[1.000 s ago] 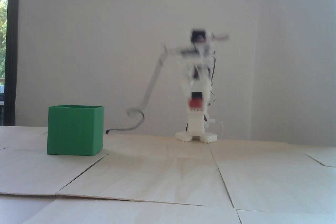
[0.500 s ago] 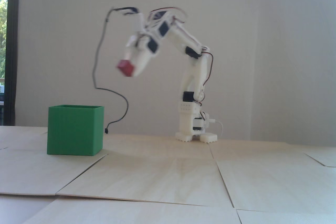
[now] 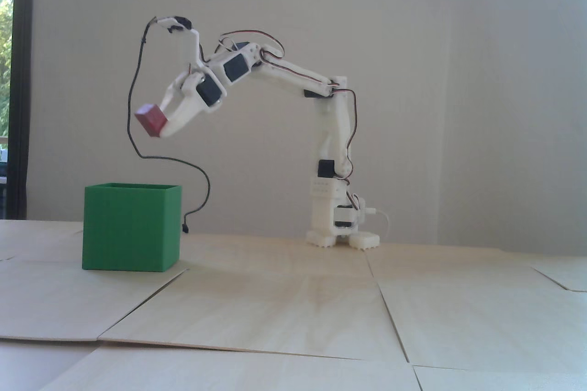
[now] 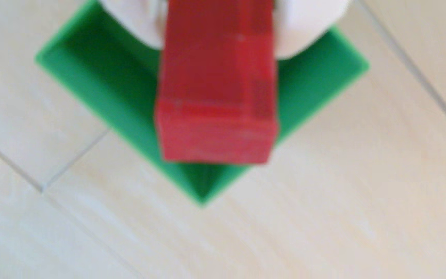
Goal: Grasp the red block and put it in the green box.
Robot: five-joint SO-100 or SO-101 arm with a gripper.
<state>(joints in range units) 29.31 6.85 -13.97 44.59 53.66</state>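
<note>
On my fixed view, the green box (image 3: 130, 228) is sitting at the left on the pale wooden table (image 3: 293, 317), open top facing up. I am holding the red block (image 3: 151, 119) clenched in the pincer (image 3: 161, 127), up in the air above the box. The white arm (image 3: 293, 77) is reaching in from its base at the right. My wrist view is showing the block (image 4: 216, 88) over the box's opening (image 4: 104, 80), though blurred.

Matte green box (image 3: 130, 228) (finely ridged)
</note>
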